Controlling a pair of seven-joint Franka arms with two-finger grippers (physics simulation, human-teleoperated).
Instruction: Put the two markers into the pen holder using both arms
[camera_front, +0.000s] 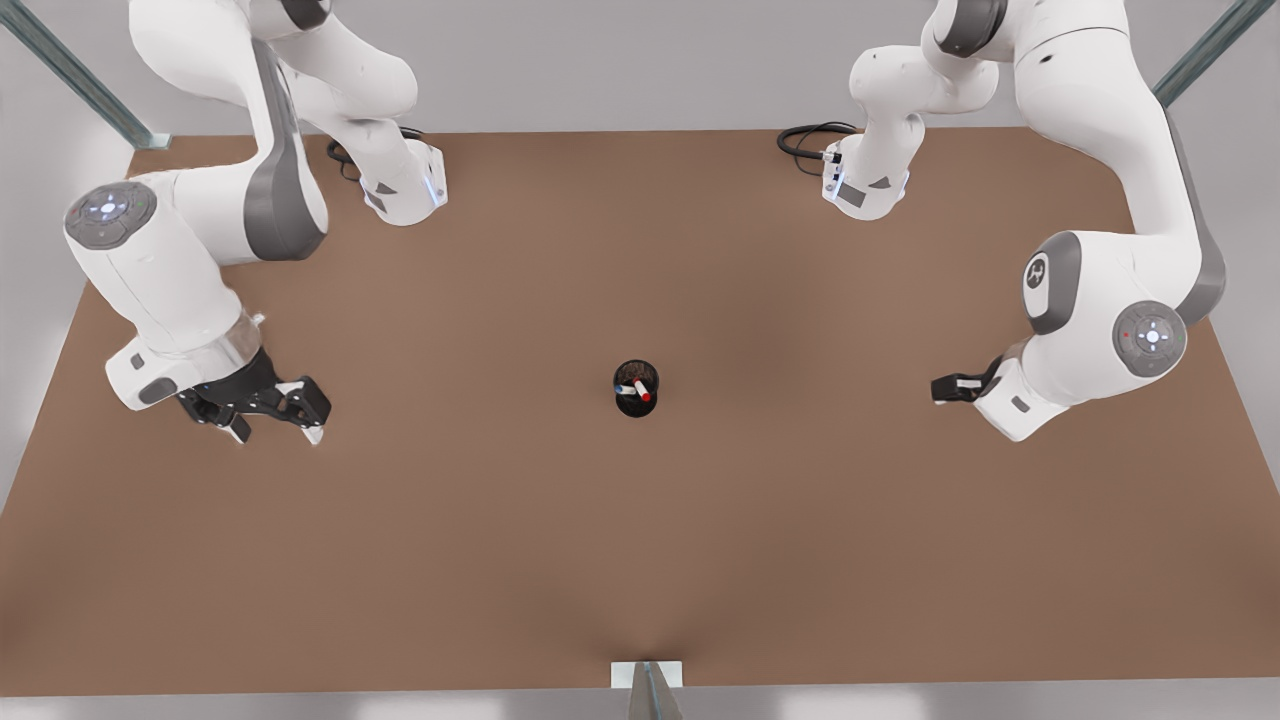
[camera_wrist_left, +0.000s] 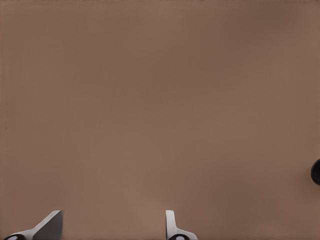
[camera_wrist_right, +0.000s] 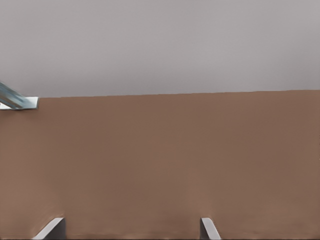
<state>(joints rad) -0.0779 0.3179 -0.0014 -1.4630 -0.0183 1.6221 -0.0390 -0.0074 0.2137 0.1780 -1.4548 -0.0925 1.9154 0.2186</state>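
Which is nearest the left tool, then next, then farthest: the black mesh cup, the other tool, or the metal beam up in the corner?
From the left tool, at the front view's left:
1. Small black round mesh pen holder, in the middle.
2. Right tool, front view's right.
3. Grey metal beam, top right corner.

Front view: high overhead, looking down on the whole brown table (camera_front: 640, 560), arm bases at the far edge. Left wrist view: close, facing straight down at the table (camera_wrist_left: 160, 100). Right wrist view: low, tilted across the table (camera_wrist_right: 160, 160) toward a grey wall (camera_wrist_right: 160, 45). Shared: the tabletop.
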